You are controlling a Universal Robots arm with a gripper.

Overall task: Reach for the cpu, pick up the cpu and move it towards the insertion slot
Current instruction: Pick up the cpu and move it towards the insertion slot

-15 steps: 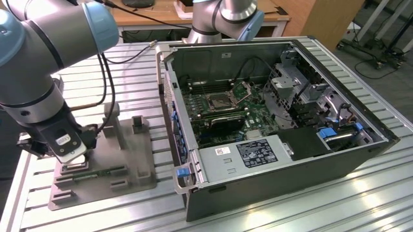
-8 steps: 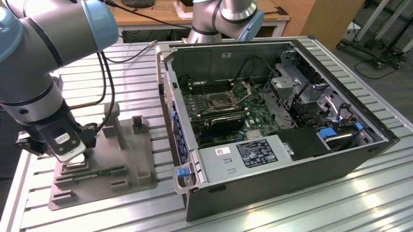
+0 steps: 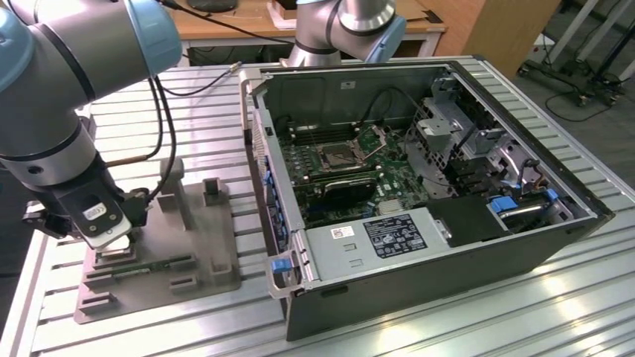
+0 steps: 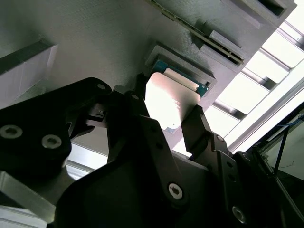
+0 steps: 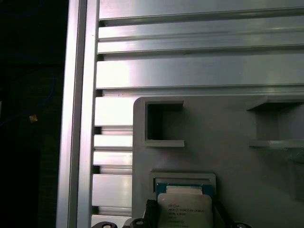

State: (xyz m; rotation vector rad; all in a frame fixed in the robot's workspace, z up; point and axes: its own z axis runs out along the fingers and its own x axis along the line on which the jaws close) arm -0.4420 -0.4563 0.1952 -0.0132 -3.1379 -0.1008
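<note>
Pose: wrist straight down over tray [image 3: 208,249], gripper [image 3: 115,245] straddling cpu [image 5: 184,208] seated in recess near tray edge; cpu pinched. Posts [image 3: 171,190] close by; slot [image 3: 337,155] well apart, in open case [image 3: 427,279].

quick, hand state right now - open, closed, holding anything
hand: closed on the cpu, at its recess in the grey tray.

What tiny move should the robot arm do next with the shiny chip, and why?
Probably lift straight up a little. The gripper has its fingers seemingly pressed against two opposite edges of the cpu, which sits low at its recess in the grey tray. Rising first should clear the recess rim before heading toward the insertion slot.
</note>
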